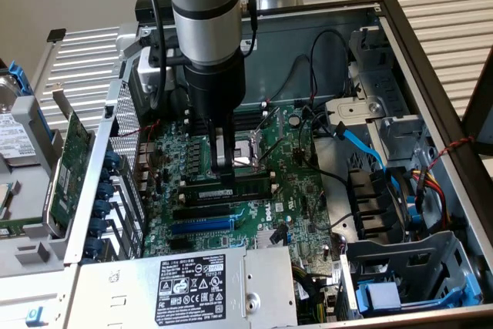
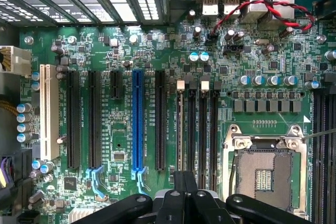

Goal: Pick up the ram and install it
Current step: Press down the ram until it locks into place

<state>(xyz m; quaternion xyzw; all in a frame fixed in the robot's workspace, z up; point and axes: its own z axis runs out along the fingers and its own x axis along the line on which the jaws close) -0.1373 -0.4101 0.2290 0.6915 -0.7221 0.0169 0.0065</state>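
The ram (image 1: 239,188) is a thin green stick with black chips. It stands on edge in a black memory slot beside the CPU socket (image 1: 253,150) of the motherboard. In the wrist view the ram (image 2: 180,129) shows edge-on as a pale line in the slot nearest the long black card slot. My gripper (image 1: 225,169) hangs straight down over the stick, near the middle of its length. The fingers are shut together and their tips are at its top edge. From the wrist, the gripper (image 2: 185,182) sits right over that slot's line.
Empty memory slots (image 2: 202,129) lie beside the filled one, then the open CPU socket (image 2: 265,171). A blue card slot (image 2: 137,119) and black ones run parallel. A green expansion card (image 1: 73,156) leans outside the case. The power supply (image 1: 208,283), drive cage (image 1: 400,267) and loose cables (image 1: 362,144) crowd the case.
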